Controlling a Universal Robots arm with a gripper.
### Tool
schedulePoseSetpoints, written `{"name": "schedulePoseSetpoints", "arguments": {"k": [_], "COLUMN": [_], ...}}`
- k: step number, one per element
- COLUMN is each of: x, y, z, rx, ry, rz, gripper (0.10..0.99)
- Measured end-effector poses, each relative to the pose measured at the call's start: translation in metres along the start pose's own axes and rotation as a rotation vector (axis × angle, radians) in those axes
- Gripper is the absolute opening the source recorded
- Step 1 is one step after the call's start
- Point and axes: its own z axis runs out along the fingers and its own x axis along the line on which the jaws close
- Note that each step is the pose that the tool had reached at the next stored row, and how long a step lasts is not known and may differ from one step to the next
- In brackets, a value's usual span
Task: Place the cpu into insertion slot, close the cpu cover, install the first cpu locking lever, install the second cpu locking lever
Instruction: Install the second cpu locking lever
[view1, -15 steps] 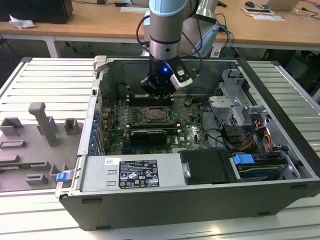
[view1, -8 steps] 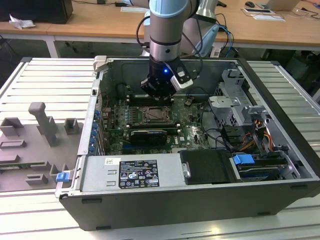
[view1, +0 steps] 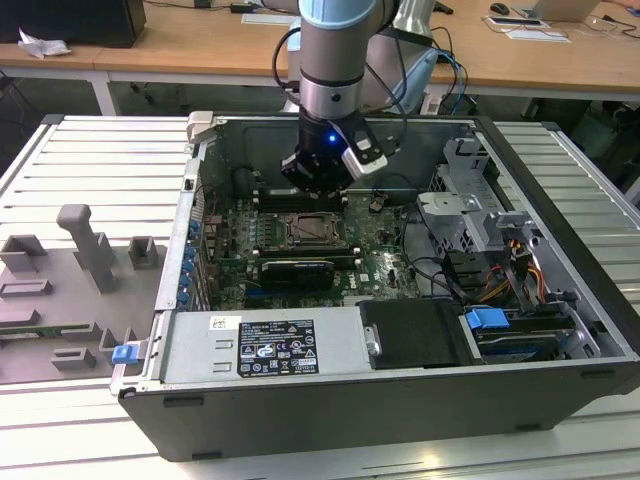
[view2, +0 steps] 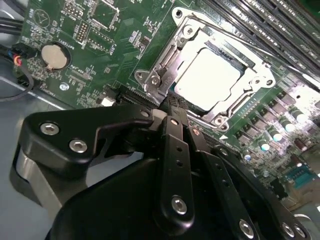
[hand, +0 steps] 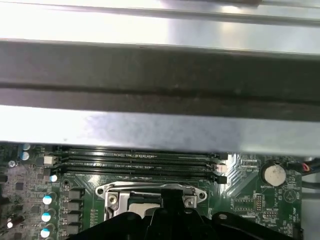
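The cpu (view2: 210, 80) lies flat in the insertion slot (view1: 318, 232) on the green board, its pale silver top showing. The cpu cover (view2: 172, 57) is down around it, and the chip shows through the cover's window. My gripper (view2: 172, 107) has its black fingers pressed together with nothing between them. Its tip sits right at the socket's near corner, beside the cover's silvery hinge parts. In the exterior view my gripper (view1: 318, 185) hangs inside the open computer case, just above the far edge of the socket. In the first wrist view the gripper (hand: 170, 197) overlaps the socket's rim (hand: 112, 192).
Long black memory slots (hand: 135, 162) run beside the socket, with the case wall (hand: 160, 75) close behind them. A coin battery (view2: 53, 56) sits on the board. A black card (view1: 297, 270), a power supply (view1: 265, 345), a drive cage (view1: 470, 200) and cables crowd the case. A grey fixture tray (view1: 70, 280) lies at the exterior view's left.
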Motion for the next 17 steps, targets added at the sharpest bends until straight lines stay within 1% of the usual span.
{"name": "schedulePoseSetpoints", "arguments": {"k": [2,4,5,6,7,8,9,10,11,13,17], "x": [-0.0002,-0.0004,-0.0003,-0.0001,0.0001,0.0005,0.0007,0.0013,0.0014,0.0011,0.0014], "y": [0.0003,0.0007,-0.0005,-0.0069,-0.0112,-0.019,-0.027,-0.0373,-0.0428,-0.049,-0.0552], "z": [-0.0059,-0.0155,-0.0159,-0.0162,-0.0162,-0.0158,-0.0151,-0.0144,-0.0142,-0.0139,-0.0138], "rx": [0.0,0.003,0.004,0.004,0.004,0.004,0.004,0.003,0.002,0.0,0.0], "ry": [0.0,0.0001,0.0001,0.0002,0.0002,0.0008,0.0036,0.0066,0.0095,0.0155,0.016], "rz": [0.0,0.0,0.0,0.0,0.0,0.0,0.0,0.0,0.0,0.001,0.001], "gripper": [0.106,0.106,0.106,0.106,0.106,0.106,0.106,0.106,0.106,0.106,0.106]}}
